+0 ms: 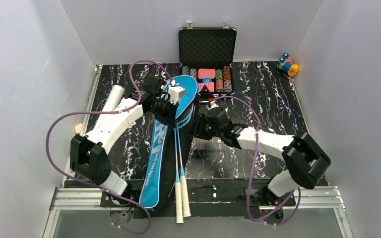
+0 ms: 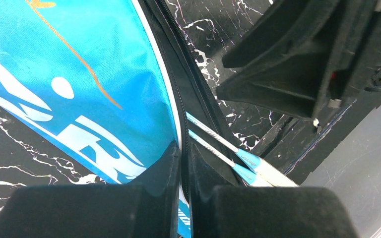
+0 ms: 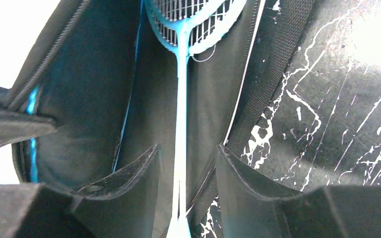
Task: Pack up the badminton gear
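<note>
Left end effector (image 2: 183, 154) pinches zip edge (image 2: 180, 119) of long blue fabric racket bag (image 1: 155, 148); right end effector (image 3: 187, 148) spread astride thin light-blue-framed rackets (image 3: 181, 99) lying inside it; edge may slip free, or jutting white handles (image 1: 181, 198) block closure.

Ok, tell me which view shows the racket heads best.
Right wrist: the racket heads lie close, strings visible, inside the open bag. Top external mostly hides them under the bag flap and left arm, showing mainly shafts and handles. Left wrist catches only shafts.
</note>
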Controlling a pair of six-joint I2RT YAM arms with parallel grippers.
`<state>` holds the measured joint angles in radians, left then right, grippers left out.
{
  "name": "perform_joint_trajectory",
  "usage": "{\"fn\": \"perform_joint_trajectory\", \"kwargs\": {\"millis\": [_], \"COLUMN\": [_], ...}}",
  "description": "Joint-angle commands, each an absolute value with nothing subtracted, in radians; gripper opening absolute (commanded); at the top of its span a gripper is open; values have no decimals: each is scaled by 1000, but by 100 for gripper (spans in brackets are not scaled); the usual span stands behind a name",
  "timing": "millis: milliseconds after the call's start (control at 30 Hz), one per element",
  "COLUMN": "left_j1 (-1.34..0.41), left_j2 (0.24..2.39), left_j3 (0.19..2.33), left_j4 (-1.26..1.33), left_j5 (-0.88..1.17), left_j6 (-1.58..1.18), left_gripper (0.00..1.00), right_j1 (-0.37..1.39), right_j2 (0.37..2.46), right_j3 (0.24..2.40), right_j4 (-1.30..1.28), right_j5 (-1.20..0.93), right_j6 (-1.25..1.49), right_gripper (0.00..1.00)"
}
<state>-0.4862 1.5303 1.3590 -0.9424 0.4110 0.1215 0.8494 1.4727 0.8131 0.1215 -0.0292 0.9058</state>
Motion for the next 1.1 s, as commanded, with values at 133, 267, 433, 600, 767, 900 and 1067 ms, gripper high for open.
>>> {"fn": "perform_joint_trajectory", "kwargs": {"millis": [133, 267, 433, 600, 767, 900, 1067], "left_j1": [-489, -489, -490, -489, -490, -489, -489], "left_j2": [1464, 1459, 1450, 1445, 1446, 1448, 1445], "left_j3": [1390, 1393, 1394, 1393, 1390, 1384, 1371], "left_j4": [-937, -942, -946, -948, -948, -943, -939], "left_j5": [466, 469, 477, 473, 472, 472, 461], "left_j6": [120, 120, 114, 116, 118, 117, 124], "left_gripper": [0, 0, 0, 0, 0, 0, 0], "right_j1": [807, 792, 776, 772, 772, 773, 773], "right_j2": [1595, 1651, 1696, 1736, 1757, 1754, 1696], "right_j3": [865, 879, 877, 884, 856, 826, 782], "right_j4": [237, 250, 289, 326, 387, 412, 440], "right_j5": [-81, -93, -122, -167, -205, -227, -248], "right_j6": [903, 910, 922, 933, 965, 974, 991], "right_gripper": [53, 53, 51, 47, 36, 22, 1]}}
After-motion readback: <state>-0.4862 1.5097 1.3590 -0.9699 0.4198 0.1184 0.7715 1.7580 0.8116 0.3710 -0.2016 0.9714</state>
